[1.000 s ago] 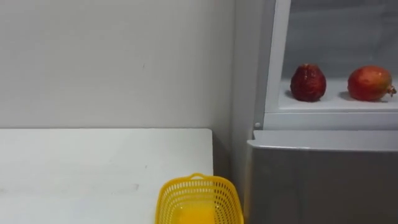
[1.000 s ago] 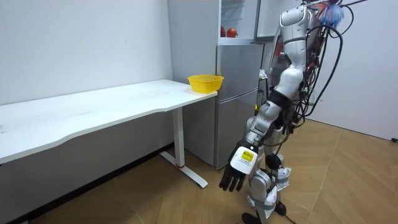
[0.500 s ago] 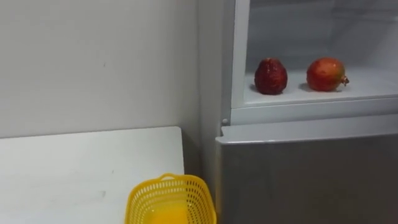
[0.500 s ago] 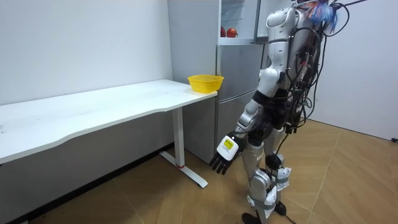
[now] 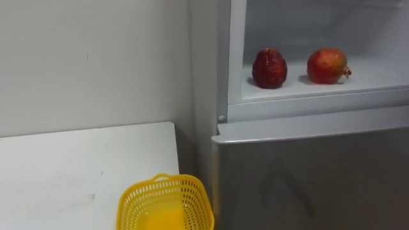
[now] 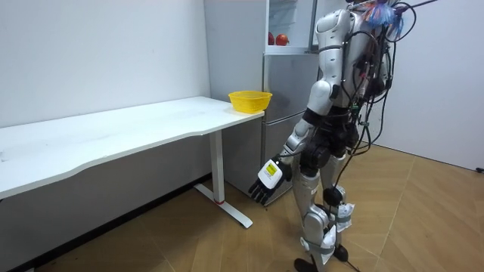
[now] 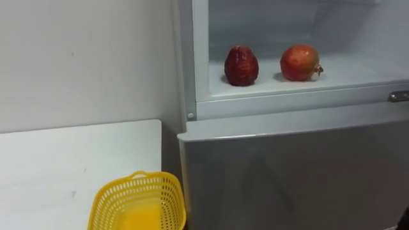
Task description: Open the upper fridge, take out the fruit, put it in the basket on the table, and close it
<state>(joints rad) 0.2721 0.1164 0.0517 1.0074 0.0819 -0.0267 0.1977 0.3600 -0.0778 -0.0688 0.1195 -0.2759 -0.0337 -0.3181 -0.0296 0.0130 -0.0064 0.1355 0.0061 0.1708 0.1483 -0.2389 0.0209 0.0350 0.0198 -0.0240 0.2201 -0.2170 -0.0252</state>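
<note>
**A:** What does the room view add?

**B:** The robot itself, standing upright close before the fridge (image 5: 307,172). The bench (image 5: 77,166) runs off to the room view's left, and the wooden floor (image 6: 189,242) lies open between the bench's leg and the robot. The left hand (image 6: 266,179) hangs low by the thigh, fingers loose and holding nothing.

**A:** And the eye views, left to right?

**B:** First the bench, then a yellow basket (image 5: 167,186) at its right end, just beside the fridge wall. The lower edge cuts the basket off, and I cannot make out the orange in its bottom. The upper compartment is open. On its white shelf (image 5: 358,80) sit a dark red fruit (image 5: 269,68) and, apart to its right, a pomegranate (image 5: 327,66), with free room around both. The lower door is closed.

**A:** Anything else?

**B:** The right eye view adds a small metal fitting (image 7: 398,96) at the fridge's right edge.
</note>
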